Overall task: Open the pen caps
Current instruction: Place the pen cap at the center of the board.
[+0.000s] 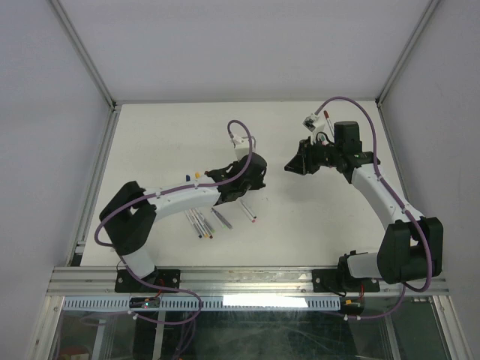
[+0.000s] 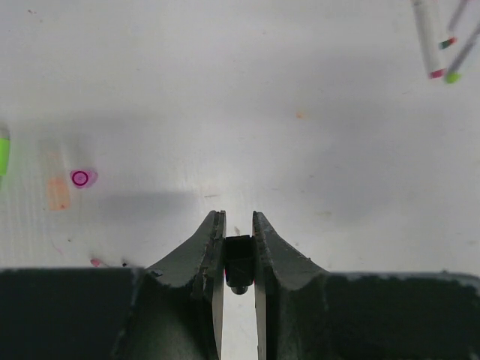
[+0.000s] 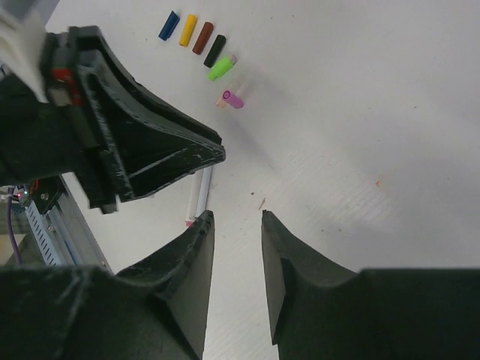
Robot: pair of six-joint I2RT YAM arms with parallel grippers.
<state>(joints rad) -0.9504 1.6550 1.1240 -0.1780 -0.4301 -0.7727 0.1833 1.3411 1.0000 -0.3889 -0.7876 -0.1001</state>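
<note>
Coloured pen caps [image 3: 202, 41] lie in a row on the white table [image 3: 360, 90], mid-scene beside the left gripper [image 2: 238, 216], whose fingers pinch a small dark piece [image 2: 238, 251]. The right gripper [image 3: 236, 217] stands parted, empty.

**What the views keep back**

In the left wrist view, the green cap [image 2: 3, 150] at nine o'clock is cut by the edge, so only a sliver shows. At one o'clock the pen barrels [image 2: 429, 34] run off the top edge.

At six o'clock a small dark piece [image 2: 239, 251] sits pinched between the fingers of the left gripper [image 2: 239, 219], too shadowed to name.

A pale orange shape [image 2: 57, 191] at nine o'clock is blurred: cap or stain, unclear.

In the right wrist view, the left gripper hides the upper end of a white pen [image 3: 198, 196].
</note>
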